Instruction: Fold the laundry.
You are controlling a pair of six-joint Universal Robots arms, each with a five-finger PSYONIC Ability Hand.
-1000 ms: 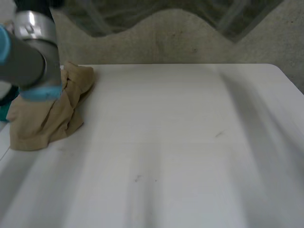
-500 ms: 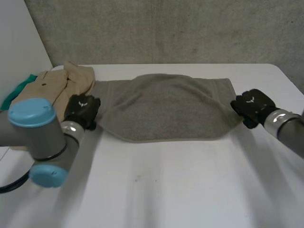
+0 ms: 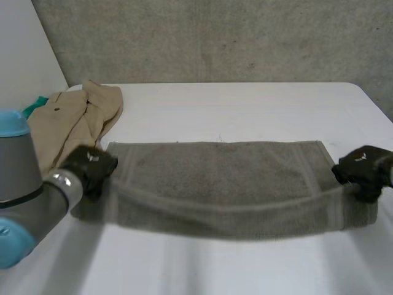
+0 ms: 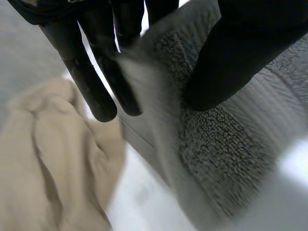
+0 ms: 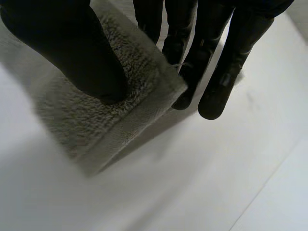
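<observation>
1. A grey towel (image 3: 221, 184) lies stretched across the white table (image 3: 245, 110). In the head view it sits from the middle toward 6 o'clock, with its long edges running from 9 to 3 o'clock.
2. The left hand (image 3: 90, 167) is at the towel's 9 o'clock end, and the right hand (image 3: 363, 172) is at its 3 o'clock end.
3. One edge of the towel runs from hand to hand, dipping slightly in the middle. More towel shows on both the 12 and 6 o'clock sides of that edge.
4. In the left wrist view the left thumb (image 4: 240, 53) presses on the towel's pile. The fingers (image 4: 96, 77) reach down the other side of its raised edge, so this hand is closed in a pinch on the towel.
5. In the right wrist view the right thumb (image 5: 72, 48) sits on top of the towel's corner. The fingers (image 5: 221, 82) lie under and past the hem, so this hand also pinches the towel.
6. A beige garment (image 3: 73, 123) lies crumpled at the table's 10 o'clock, near the towel's 9 o'clock end. In the left wrist view it lies just beyond the left fingertips.
7. A green cloth (image 3: 35, 106) peeks out at the garment's 9 o'clock side.
8. The left arm (image 3: 24, 196), grey with a blue cap, comes in at 8 o'clock.
9. A grey wall (image 3: 233, 37) stands behind the table at 12 o'clock.
</observation>
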